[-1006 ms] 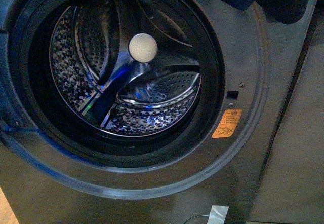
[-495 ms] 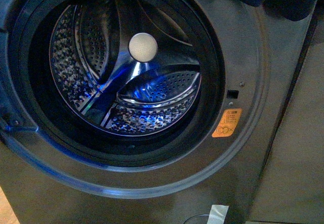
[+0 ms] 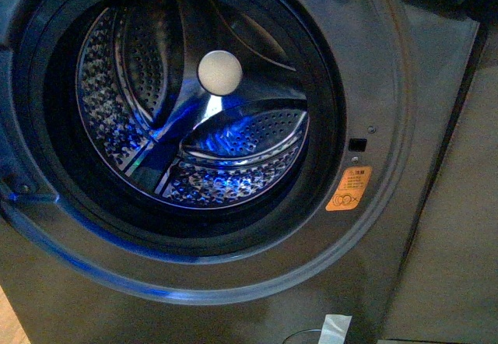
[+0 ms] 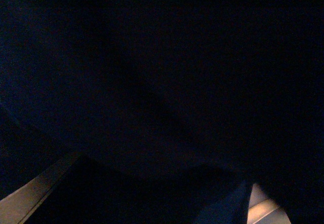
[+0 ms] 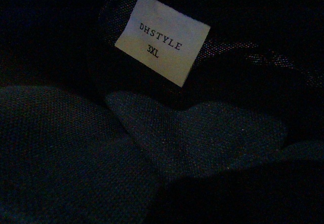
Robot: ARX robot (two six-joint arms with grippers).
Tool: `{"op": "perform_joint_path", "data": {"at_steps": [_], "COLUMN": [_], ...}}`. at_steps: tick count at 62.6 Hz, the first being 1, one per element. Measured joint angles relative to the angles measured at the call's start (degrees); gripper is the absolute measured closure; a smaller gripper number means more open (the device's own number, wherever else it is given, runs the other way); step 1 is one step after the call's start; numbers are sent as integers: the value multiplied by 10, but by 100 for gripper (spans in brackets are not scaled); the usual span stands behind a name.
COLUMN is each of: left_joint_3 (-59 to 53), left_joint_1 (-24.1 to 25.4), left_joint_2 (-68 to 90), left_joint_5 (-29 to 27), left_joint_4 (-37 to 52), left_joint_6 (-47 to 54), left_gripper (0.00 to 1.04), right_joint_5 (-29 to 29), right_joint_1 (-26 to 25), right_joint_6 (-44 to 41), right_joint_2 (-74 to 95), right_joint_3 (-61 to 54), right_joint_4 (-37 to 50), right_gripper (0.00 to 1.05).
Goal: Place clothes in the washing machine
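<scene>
Presently outside washing machine (image 3: 389, 227), drum (image 3: 109, 103) bare: clothes (image 5: 61, 148), label (image 5: 162, 37) showing, pressed against right wrist camera, likely nearer right arm, beyond porthole's (image 3: 327, 126) upper-right rim; jaws unseen, grip untellable; left wrist view dark.

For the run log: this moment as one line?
washing machine: porthole open | drum: empty, blue-lit | clothes: fill right wrist view | tag: DHSTYLE 3XL | left wrist view: dark
</scene>
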Motion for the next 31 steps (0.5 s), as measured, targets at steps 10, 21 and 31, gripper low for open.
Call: {"op": "perform_joint_path", "data": {"at_steps": [10,21,31], "left_joint_3": [35,87,106], "left_joint_1": [-9,-20,-25], "left_joint_2": [25,63,78], "left_joint_5": [-75,-209,-263], "left_joint_4": [-12,-21,-24], "left_joint_6": [33,131,151], "left_gripper": [7,7,7], "right_joint_5": [1,1,1], "right_joint_1": [0,0,0], "right_joint_6": [0,0,0], "right_joint_2": [-1,-1,-1], "right_joint_3": [0,0,0], "right_joint_4": [0,0,0], "right_gripper": [90,90,90]}}
